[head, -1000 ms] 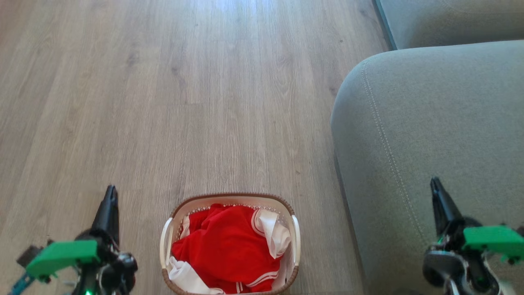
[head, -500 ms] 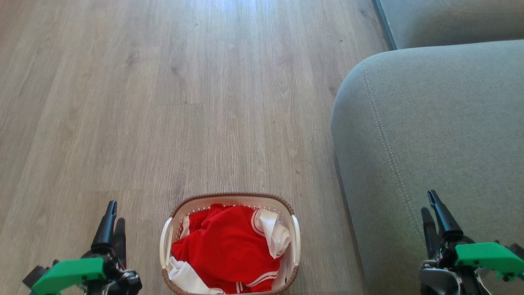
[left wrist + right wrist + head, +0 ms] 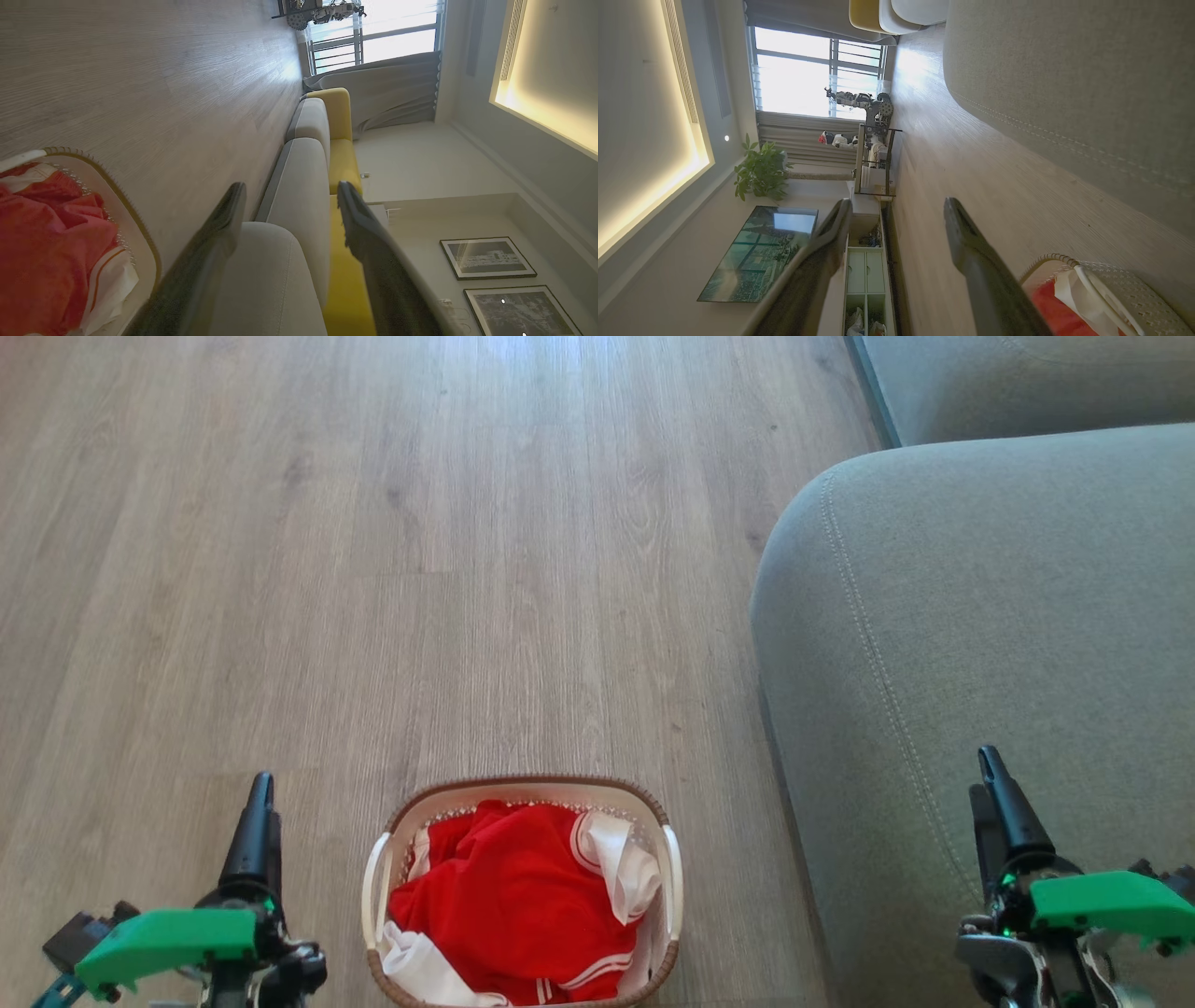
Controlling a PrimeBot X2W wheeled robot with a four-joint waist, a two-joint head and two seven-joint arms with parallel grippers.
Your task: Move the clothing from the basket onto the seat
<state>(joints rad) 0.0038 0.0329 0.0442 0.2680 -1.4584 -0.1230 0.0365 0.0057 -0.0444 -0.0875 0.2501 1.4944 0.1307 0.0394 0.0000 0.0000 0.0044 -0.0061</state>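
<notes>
**Head view.** The basket (image 3: 527,782) stands on the floor (image 3: 373,569) at 6 o'clock, its near rim cut by the frame edge. The red-and-white clothing (image 3: 509,896) is heaped inside it; whether this is one garment or several cannot be told. The seat (image 3: 1008,616) occupies 2 to 5 o'clock. Its rounded corner and stitched seam lie near the basket but apart from it, with a strip of floor between. Bare floor runs from 9 round to 12 o'clock. The fingers appear almost edge-on here, so their spread is hard to read. **Wrist views.** The left gripper (image 3: 292,184) sits at 7 o'clock beside the basket. The right gripper (image 3: 899,200) sits at 5 o'clock, seen against the seat. Each shows a wide gap between its fingers and is empty. The left wrist view adds further cushions (image 3: 308,121), a yellow one (image 3: 343,154) and a window (image 3: 373,37). The right wrist view adds a shelf (image 3: 873,154) and a plant (image 3: 759,172).
</notes>
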